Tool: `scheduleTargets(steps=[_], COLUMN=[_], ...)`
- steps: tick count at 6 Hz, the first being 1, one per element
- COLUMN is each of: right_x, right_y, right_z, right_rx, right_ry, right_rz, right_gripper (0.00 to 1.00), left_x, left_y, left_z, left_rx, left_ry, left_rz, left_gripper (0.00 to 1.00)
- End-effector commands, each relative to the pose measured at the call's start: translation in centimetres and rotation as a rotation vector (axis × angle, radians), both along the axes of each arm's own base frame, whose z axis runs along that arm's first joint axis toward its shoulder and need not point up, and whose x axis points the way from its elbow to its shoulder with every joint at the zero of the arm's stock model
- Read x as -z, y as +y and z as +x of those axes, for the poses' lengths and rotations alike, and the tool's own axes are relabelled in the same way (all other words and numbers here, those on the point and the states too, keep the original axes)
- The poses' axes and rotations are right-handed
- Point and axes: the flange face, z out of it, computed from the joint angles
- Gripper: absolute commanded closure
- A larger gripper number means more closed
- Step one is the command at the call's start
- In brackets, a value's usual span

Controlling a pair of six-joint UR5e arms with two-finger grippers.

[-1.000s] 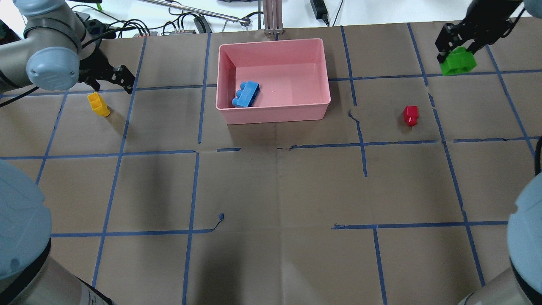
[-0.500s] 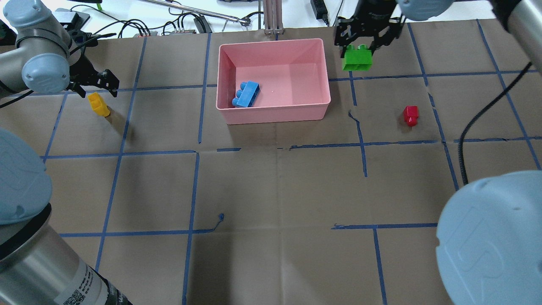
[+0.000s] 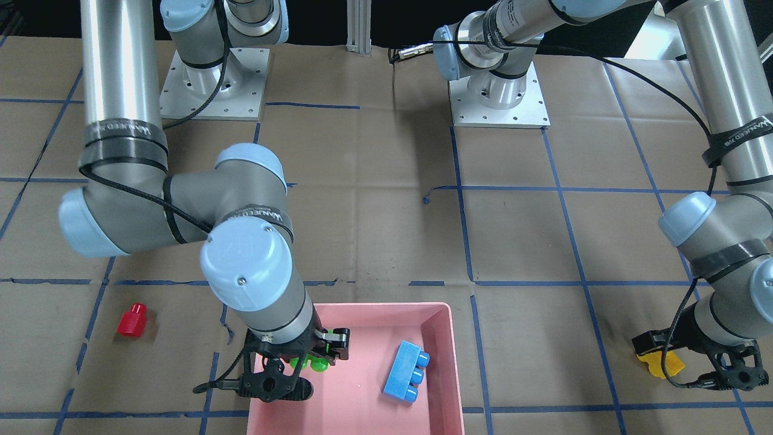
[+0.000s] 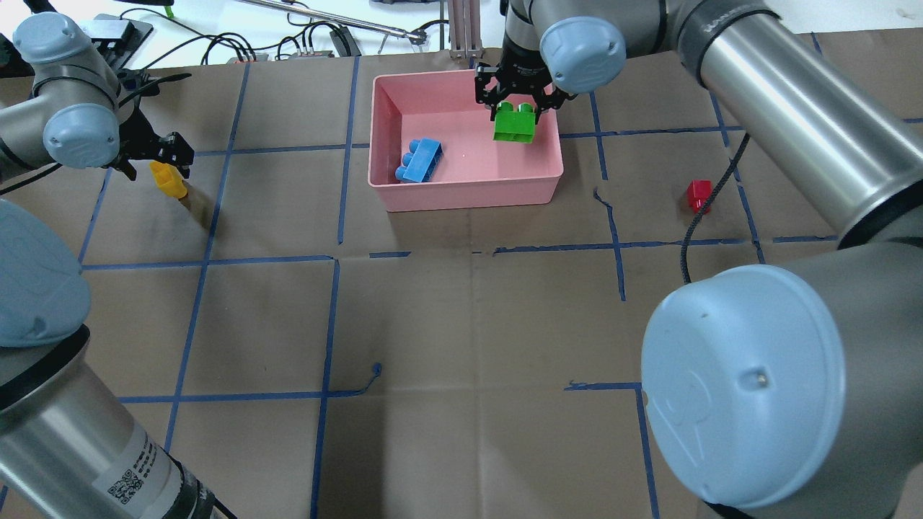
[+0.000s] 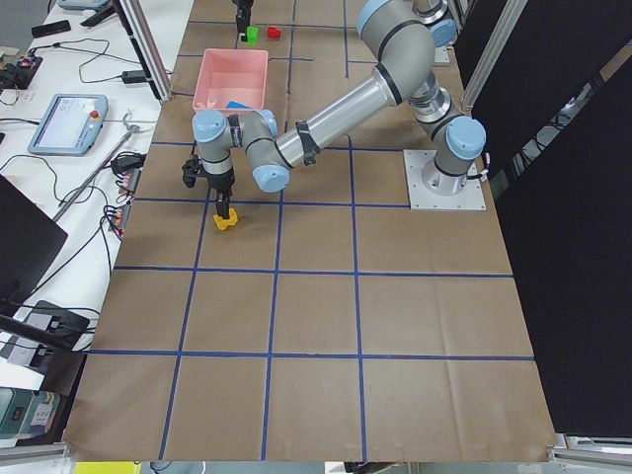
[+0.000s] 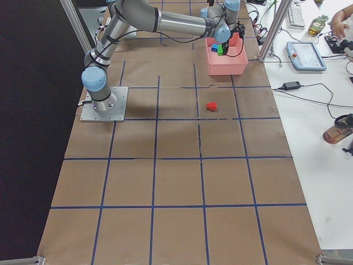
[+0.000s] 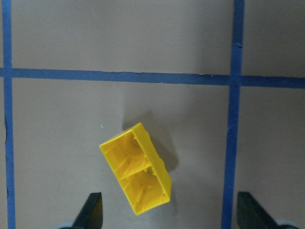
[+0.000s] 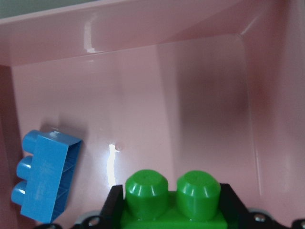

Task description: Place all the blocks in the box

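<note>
The pink box [image 4: 469,192] stands at the table's far middle with the blue block [image 4: 420,160] lying in its left part. My right gripper [image 4: 516,107] is shut on the green block [image 4: 515,124] and holds it above the box's right part, studs up in the right wrist view [image 8: 171,196]. The yellow block [image 4: 169,180] lies upside down on the table at the left. My left gripper [image 4: 160,160] is open just above it, its fingertips [image 7: 93,211] wide on either side of the block [image 7: 138,174]. The red block [image 4: 698,194] sits right of the box.
Brown paper with a blue tape grid covers the table [image 4: 469,324]. Cables and a metal post [image 4: 465,29] lie beyond the far edge behind the box. My right arm's elbow [image 4: 743,389] fills the near right of the overhead view.
My right gripper carried the green block leftward from the far right corner to over the box. My left gripper moved left and down onto the yellow block's spot.
</note>
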Motion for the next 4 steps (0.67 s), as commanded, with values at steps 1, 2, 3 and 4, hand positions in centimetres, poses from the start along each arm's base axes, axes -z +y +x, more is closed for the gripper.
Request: scheduleTargets(steps=[1, 2, 3, 4], right_x=[1.8, 0.0, -1.9, -5.0], right_y=[-1.0, -1.3, -1.9, -1.5], right_z=[0.4, 0.0, -0.9, -1.4], right_rx=[-0.007, -0.005, -0.010, -0.033], right_ry=[-0.006, -0.010, -0.006, 0.001], right_rz=[-0.030, -0.052, -0.064, -0.049], right_gripper=[0.01, 0.00, 0.00, 0.00], left_x=[0.2, -0.4, -0.3, -1.0], left_y=[0.1, 0.1, 0.2, 0.1], left_z=[0.6, 0.1, -0.2, -1.1], left_rx=[-0.012, -0.008, -0.005, 0.009], left_ry=[0.037, 0.070, 0.074, 0.071], left_rz=[-0.023, -0.044, -0.041, -0.050], left_gripper=[0.47, 0.73, 0.96, 1.00])
